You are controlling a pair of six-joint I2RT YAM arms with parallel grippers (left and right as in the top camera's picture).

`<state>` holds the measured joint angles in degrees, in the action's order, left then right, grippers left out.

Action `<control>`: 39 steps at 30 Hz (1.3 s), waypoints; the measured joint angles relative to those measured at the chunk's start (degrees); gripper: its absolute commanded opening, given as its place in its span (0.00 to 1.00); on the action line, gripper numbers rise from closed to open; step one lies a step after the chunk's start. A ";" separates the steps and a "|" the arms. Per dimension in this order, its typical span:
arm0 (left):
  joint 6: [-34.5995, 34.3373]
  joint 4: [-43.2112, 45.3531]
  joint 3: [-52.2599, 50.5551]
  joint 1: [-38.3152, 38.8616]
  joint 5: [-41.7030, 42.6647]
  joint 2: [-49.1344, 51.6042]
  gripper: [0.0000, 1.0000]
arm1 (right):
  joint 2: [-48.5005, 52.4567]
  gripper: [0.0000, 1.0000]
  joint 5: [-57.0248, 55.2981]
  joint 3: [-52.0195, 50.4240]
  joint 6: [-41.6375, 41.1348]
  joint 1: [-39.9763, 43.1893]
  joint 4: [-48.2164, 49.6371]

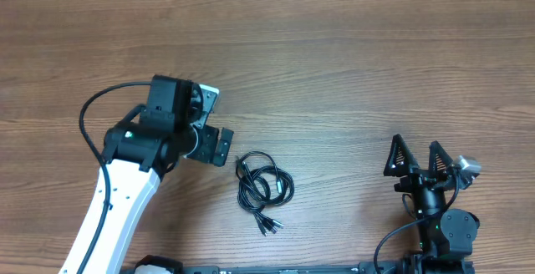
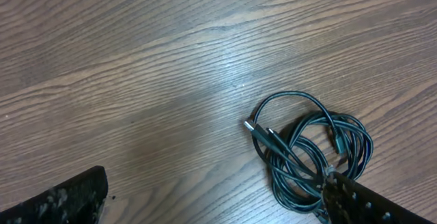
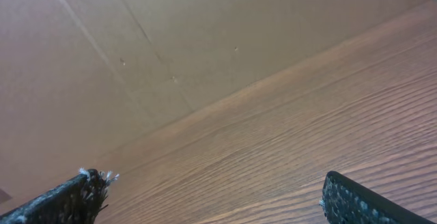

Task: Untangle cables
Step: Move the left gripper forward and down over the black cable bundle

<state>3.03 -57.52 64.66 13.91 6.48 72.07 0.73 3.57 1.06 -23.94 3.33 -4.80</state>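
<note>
The cables lie in one tangled coil of thin black cords on the wooden table, plug ends poking out at the bottom. In the left wrist view the cables show a silver-tipped plug at their left side. My left gripper hovers just left of the coil, open; in its wrist view the left gripper holds nothing, and its right finger overlaps the coil's lower edge. My right gripper stands open at the front right, well away from the coil. In the right wrist view the right gripper is empty.
The wooden table stretches bare toward the back. A brown wall rises behind the table's far edge in the right wrist view. The left arm's own thick black wire loops beside its white link.
</note>
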 measured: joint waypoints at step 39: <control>1.90 -4.09 3.80 6.51 7.26 11.43 1.00 | 0.00 1.00 0.02 0.00 0.02 0.00 0.00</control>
<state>4.93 -61.60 68.47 20.43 13.74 83.50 0.73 3.60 1.06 -23.92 3.33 -4.80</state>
